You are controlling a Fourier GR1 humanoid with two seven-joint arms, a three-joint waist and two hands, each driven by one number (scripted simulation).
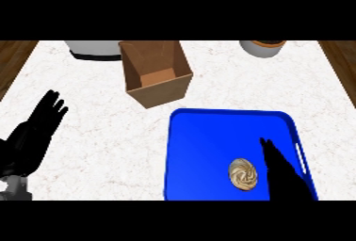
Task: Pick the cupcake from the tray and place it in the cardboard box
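Found the cupcake upright in the near right part of the blue tray, top facing straight up, round from above with no long axis to tell, tan frosting swirled with darker brown. Saw the right hand just beside it on the right, fingers straight, holding nothing. Noted the left hand resting open at the view's left, and the open cardboard box beyond the tray's far left corner.

White container and grey pot cut off at top, right hand covering part of the tray
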